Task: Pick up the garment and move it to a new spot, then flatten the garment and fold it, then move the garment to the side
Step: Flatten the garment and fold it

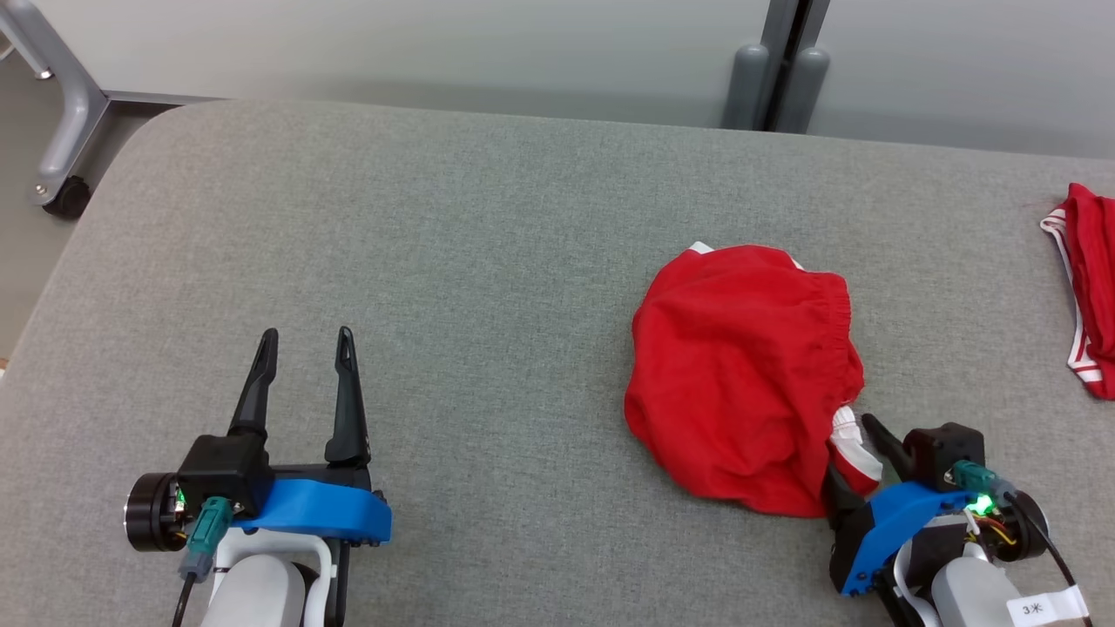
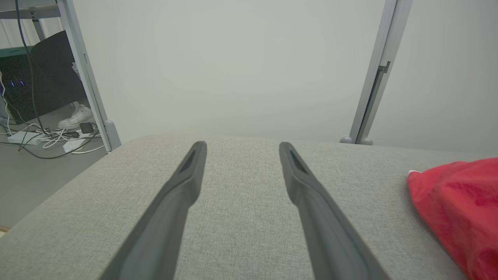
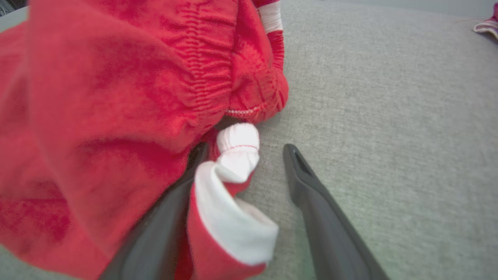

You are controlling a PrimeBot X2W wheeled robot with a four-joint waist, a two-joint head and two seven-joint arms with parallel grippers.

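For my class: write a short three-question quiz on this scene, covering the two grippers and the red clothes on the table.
1. True or false: the left gripper touches the crumpled red garment.
2. The right gripper has its fingers: A) shut tight, B) apart, C) folded back.
3. Fill in: a second red garment lies at the table's ____ edge.
Key: 1 false; 2 B; 3 right.

Left end effector (image 2: 242, 146), fingers apart, over grey surface (image 2: 241, 233); red garment (image 2: 459, 206) beside.

Grey table (image 1: 488, 261) lies open left of the garment (image 1: 740, 383); second red cloth (image 1: 1089, 287) crowds right edge.
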